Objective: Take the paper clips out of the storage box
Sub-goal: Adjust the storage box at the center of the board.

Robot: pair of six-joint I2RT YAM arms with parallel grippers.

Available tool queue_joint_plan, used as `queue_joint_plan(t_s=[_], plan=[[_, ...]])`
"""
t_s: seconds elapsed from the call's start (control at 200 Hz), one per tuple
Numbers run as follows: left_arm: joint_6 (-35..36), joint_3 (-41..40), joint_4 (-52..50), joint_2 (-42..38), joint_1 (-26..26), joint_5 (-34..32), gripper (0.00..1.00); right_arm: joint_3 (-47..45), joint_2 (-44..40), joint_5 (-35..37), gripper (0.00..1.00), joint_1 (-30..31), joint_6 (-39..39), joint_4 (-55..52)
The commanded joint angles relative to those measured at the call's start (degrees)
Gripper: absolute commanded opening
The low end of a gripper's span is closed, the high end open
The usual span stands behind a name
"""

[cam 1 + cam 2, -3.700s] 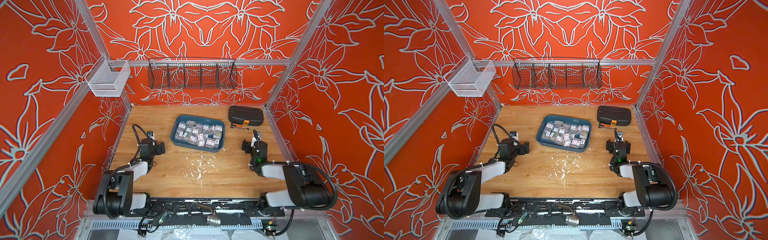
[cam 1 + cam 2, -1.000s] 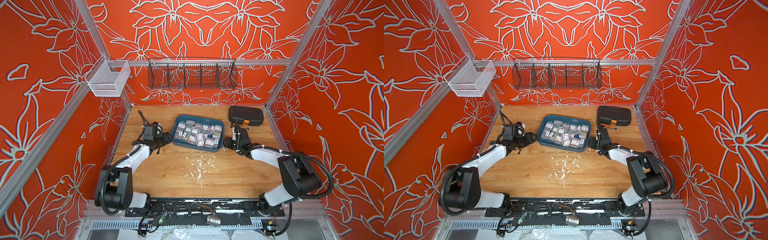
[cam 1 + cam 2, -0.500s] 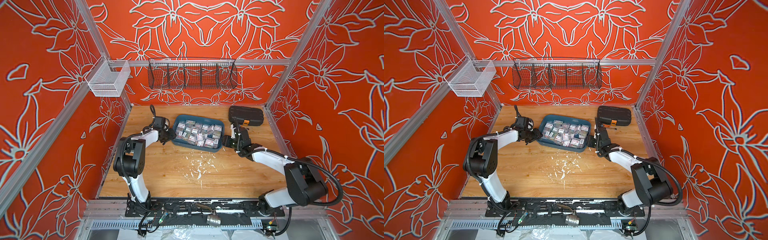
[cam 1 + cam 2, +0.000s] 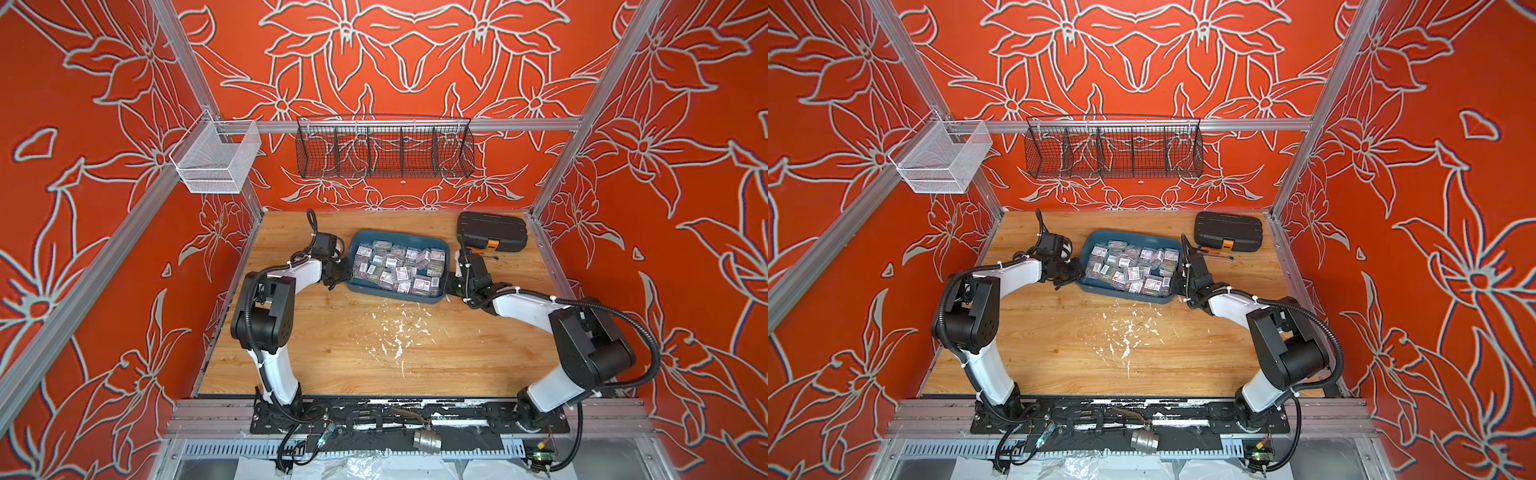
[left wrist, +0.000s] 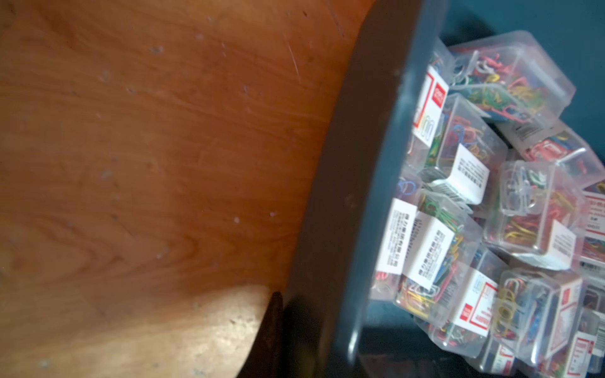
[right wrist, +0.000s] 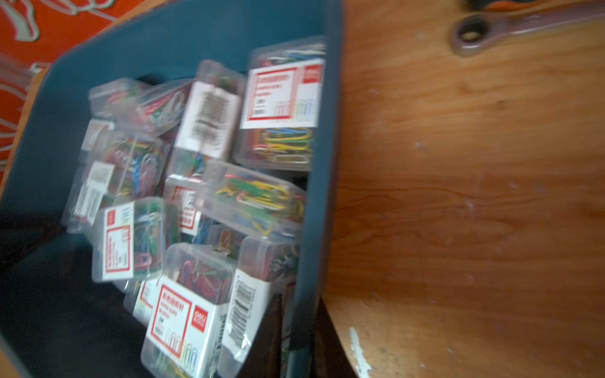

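**Storage box** [image 4: 390,293] [image 4: 1121,293]: toward the back of the wooden surface [image 4: 374,357], about midway between the side walls. Its long axis runs across the surface from the left arm's side to the right arm's side. It is slightly skewed, with the right-hand end a little nearer the robot's base. The open side faces up. Whether it rests flat or is raised cannot be told.

**Paper clips** [image 4: 399,266] [image 4: 1129,268]: all inside the storage box, in a loose heap of small clear boxes with white-and-red labels. Some lie flat and some are on edge or tilted, pointing no common way.

**Left gripper** [image 4: 343,272] [image 4: 1073,270]: at the left short end of the storage box, closed on its rim. The blurred left wrist view shows a dark finger [image 5: 274,327] against the outside of the storage box [image 5: 370,163], with the paper clips [image 5: 474,212] just past the rim.

**Right gripper** [image 4: 449,286] [image 4: 1177,282]: at the right short end, by the near corner, closed on the rim. In the right wrist view one finger [image 6: 273,327] stands inside the storage box [image 6: 322,196] against the paper clips [image 6: 196,163].

The storage box lies between the two grippers.

**Other items:** a black case [image 4: 492,232] sits behind the right gripper, apart from the storage box. A wrench [image 6: 507,26] lies on the surface near the right end.
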Motion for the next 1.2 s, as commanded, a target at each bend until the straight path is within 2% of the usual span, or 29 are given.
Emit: queue_joint_plan(t_s=[0.0, 0.28, 0.36, 0.41, 0.555, 0.751, 0.856, 0.961, 1.036, 1.196], plan=[[-3.5, -3.7, 1.7, -1.6, -1.9, 6.5, 0.06, -0.4, -2.0, 3.4, 0.09, -0.2, -1.3, -4.3], [-6.0, -8.9, 4.0, -4.6, -3.3, 8.0, 0.08, 2.0, -1.3, 6.4, 0.05, -0.2, -3.3, -8.6], [-6.5, -9.6, 3.6, -6.2, -3.6, 7.1, 0.21, 2.4, -1.2, 6.1, 0.09, -0.2, -3.3, -8.8], [-6.7, -10.1, 3.6, -7.0, -3.6, 7.0, 0.33, 3.2, -1.3, 6.9, 0.14, -0.2, -3.5, -9.8], [-6.3, -9.7, 2.9, -7.5, -3.6, 7.1, 0.52, 6.1, -1.3, 8.0, 0.25, -0.2, -5.4, -11.3], [-4.5, -8.6, -1.4, -11.9, -3.6, 3.7, 0.56, 10.9, -5.1, 11.6, 0.37, -0.2, -6.7, -17.6], [-2.9, -10.0, -3.0, -17.9, -3.6, 1.2, 0.59, 10.7, -8.3, 9.5, 0.41, -0.2, -6.8, -17.2], [-1.3, -13.5, -4.0, -26.1, -3.7, -3.4, 0.64, 9.5, -10.3, 5.6, 0.42, -0.2, -5.6, -14.6], [0.2, -15.6, -5.8, -31.9, -3.6, -9.2, 0.65, 9.3, -10.5, 3.2, 0.43, -0.2, -4.6, -13.2], [0.7, -24.1, -4.1, -41.2, -3.6, -22.3, 0.77, 12.1, -6.8, -3.2, 0.44, -0.2, -4.1, -11.3]])
